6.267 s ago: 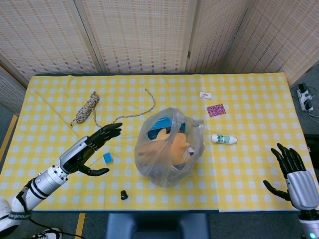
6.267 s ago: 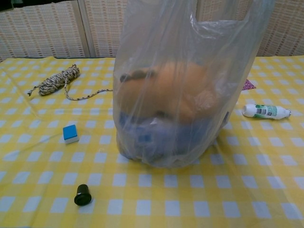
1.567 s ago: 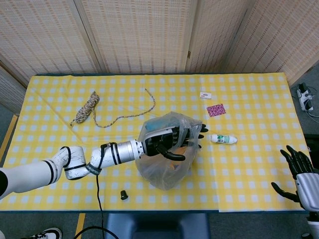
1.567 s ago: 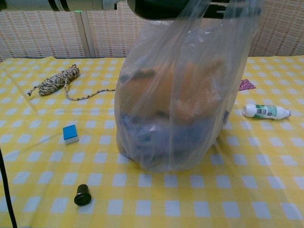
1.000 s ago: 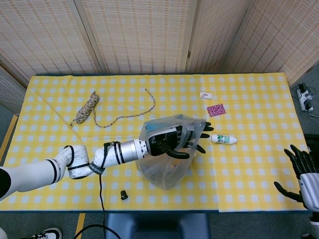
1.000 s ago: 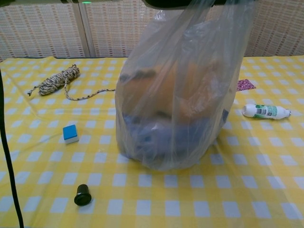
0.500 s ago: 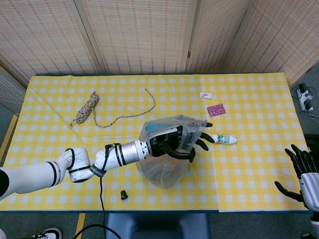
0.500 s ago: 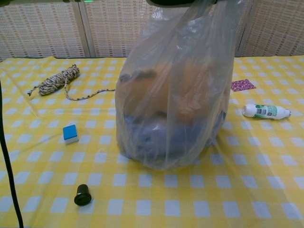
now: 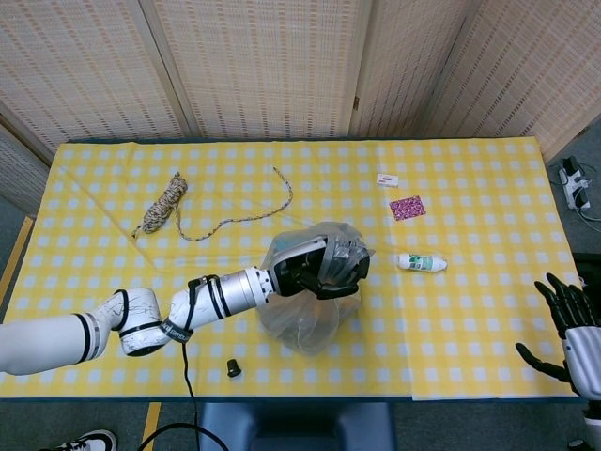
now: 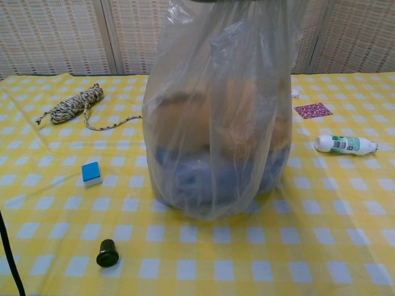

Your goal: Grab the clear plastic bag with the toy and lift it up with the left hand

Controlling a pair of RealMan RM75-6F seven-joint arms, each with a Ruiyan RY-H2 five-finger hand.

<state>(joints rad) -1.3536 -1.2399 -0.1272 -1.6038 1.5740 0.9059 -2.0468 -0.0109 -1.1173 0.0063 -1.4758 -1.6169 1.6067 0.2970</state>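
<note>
The clear plastic bag (image 10: 216, 117) with an orange toy and a blue packet (image 10: 197, 142) inside stands in the middle of the yellow checked table (image 9: 470, 178). Its bottom still rests on the cloth in the chest view. My left hand (image 9: 324, 266) grips the gathered top of the bag (image 9: 310, 310) from above, fingers curled in around the plastic. In the chest view the hand is cut off at the top edge. My right hand (image 9: 571, 324) hangs open off the table's right front corner, holding nothing.
A coiled rope (image 9: 161, 205) with a loose tail lies at the back left. A small blue block (image 10: 91, 172) and a black cap (image 10: 107, 252) sit left of the bag. A white bottle (image 9: 420, 262), a pink patch (image 9: 407, 207) and a small label (image 9: 387, 178) lie to the right.
My left hand's fingers have curled in and bunched the bag's top, which was spread open earlier. The bag now stands narrower and taller. The right hand has barely moved.
</note>
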